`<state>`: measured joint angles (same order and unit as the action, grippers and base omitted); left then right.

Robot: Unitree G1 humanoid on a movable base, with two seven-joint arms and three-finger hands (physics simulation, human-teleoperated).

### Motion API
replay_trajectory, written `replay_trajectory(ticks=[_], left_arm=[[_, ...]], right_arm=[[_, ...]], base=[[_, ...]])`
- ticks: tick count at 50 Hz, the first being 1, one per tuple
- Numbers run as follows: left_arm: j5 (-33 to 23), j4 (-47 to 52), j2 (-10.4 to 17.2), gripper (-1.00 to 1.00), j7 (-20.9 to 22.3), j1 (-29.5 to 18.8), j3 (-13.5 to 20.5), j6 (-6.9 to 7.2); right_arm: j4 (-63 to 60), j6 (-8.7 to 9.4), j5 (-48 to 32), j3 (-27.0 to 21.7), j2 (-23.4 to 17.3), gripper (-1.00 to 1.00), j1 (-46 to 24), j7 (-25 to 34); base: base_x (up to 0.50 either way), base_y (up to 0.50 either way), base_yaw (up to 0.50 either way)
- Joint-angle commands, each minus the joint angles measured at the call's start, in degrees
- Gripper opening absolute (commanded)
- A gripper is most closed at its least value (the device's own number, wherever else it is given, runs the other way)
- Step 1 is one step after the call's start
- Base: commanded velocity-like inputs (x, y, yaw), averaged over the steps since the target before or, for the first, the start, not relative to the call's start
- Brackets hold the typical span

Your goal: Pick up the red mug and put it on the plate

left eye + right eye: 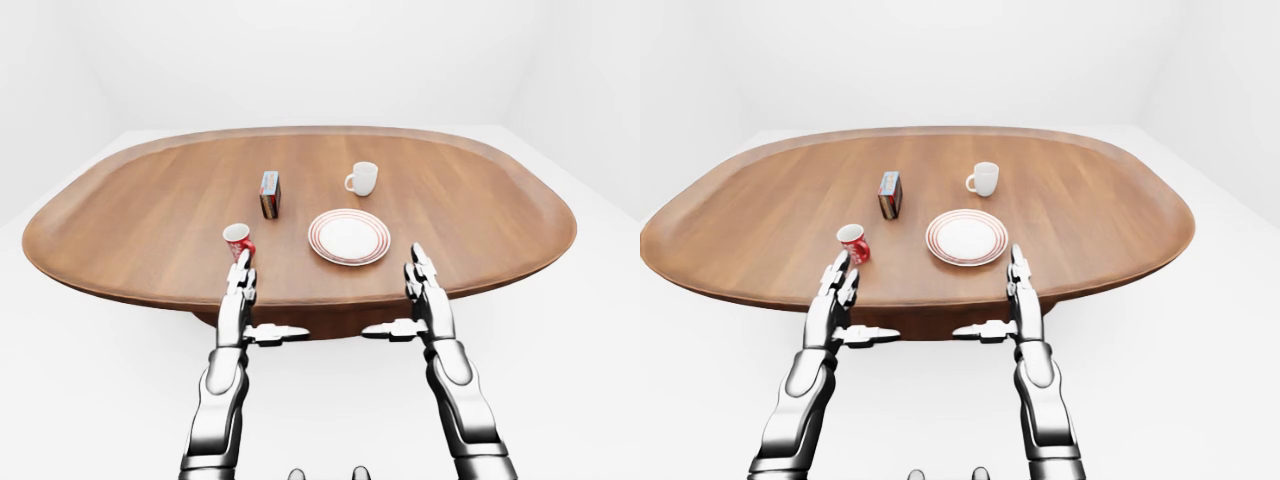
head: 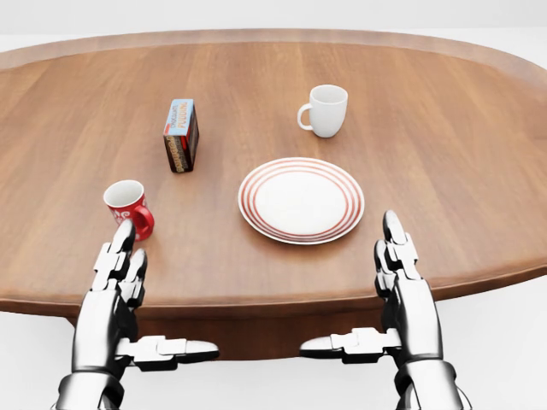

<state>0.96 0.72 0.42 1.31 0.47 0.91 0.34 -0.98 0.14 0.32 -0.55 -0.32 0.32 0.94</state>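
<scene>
The left hand (image 2: 120,295) rises at the lower left of the head view, jointed, black and dark grey, its fingers straight and spread, thumb stuck out sideways toward the centre, holding nothing. Its fingertips (image 2: 125,232) overlap the lower edge of the red mug (image 2: 128,207) in this view; whether they touch it cannot be told. The right hand (image 2: 402,295) mirrors it at the lower right, equally open and empty, fingers pointing up over the table's near edge, thumb pointing inward.

The red mug is a glossy cylinder with a white inside, standing upright in the lower-left part of the tabletop; nothing shows inside it. The plate (image 2: 301,200), round and shallow, white with thin red rings at the rim, lies near the centre, bare, well apart from the mug. Above and right of it a plain white mug (image 2: 326,110) stands upright, handle to the left. In the upper left a small printed box (image 2: 181,135) stands on edge.

The table (image 1: 130,215) is a broad oval of reddish-brown wood with visible grain and a raised rounded lip. Floor and walls are plain white.
</scene>
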Motion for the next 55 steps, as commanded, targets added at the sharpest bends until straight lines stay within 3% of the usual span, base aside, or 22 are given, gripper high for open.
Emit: replay_trajectory(ticks=[1, 4, 8, 10, 12, 13, 14, 18, 32, 55], left_arm=[[2.0, 2.1, 0.6, 0.95, 2.3, 1.1, 1.6, 1.13], [2.1, 3.4, 0.5, 0.95, 2.5, 1.6, 1.4, 1.69], [2.8, 7.6, 0.5, 0.95, 2.4, 1.5, 1.4, 4.45], [3.1, 11.0, 0.5, 0.95, 2.2, 1.5, 1.4, 4.66], [6.0, 22.6, 0.6, 0.95, 1.6, 1.0, 2.6, 4.66], [9.2, 33.3, 1.1, 0.95, 0.2, -1.6, 4.5, 4.66], [11.2, 37.1, 1.3, 0.95, -0.5, -2.9, 5.6, 4.66], [15.8, 42.4, 2.5, 0.95, -4.4, -7.7, 8.6, 4.66], [18.7, 37.6, 4.4, 0.95, -7.2, -10.1, 9.1, 4.66], [19.9, 37.2, 5.3, 0.95, -7.6, -10.6, 10.0, 4.66]], right_arm=[[-1.7, 0.04, 0.1, -0.7, -0.5, 1.00, 0.6, 1.8], [-2.8, 0.88, 0.0, -0.6, -0.6, 1.00, 0.6, 2.0], [-6.4, 3.59, -0.7, -0.8, -0.9, 1.00, 0.5, 2.3], [-8.7, 4.86, -0.4, -1.1, -1.0, 1.00, 0.5, 2.7], [-14.9, 4.86, 0.6, -1.6, -1.0, 1.00, 0.2, 2.9], [-23.2, 4.86, 2.0, -1.9, -1.0, 1.00, -1.0, 3.1], [-26.4, 4.86, 2.4, -2.2, -1.0, 1.00, -1.7, 2.5], [-33.2, 4.86, 4.3, -2.3, -1.3, 1.00, -4.6, 2.3], [-35.1, 4.86, 5.1, -2.4, -1.5, 1.00, -4.9, 1.8], [-35.2, 4.86, 5.1, -2.3, -1.5, 1.00, -4.9, 2.5]], base=[[0.00, 0.00, 0.00], [0.00, 0.00, 0.00], [0.00, 0.00, 0.00], [0.00, 0.00, 0.00], [0.00, 0.00, 0.00], [0.00, 0.00, 0.00], [0.00, 0.00, 0.00], [0.00, 0.00, 0.00], [0.00, 0.04, 0.00], [0.00, 0.50, 0.00]])
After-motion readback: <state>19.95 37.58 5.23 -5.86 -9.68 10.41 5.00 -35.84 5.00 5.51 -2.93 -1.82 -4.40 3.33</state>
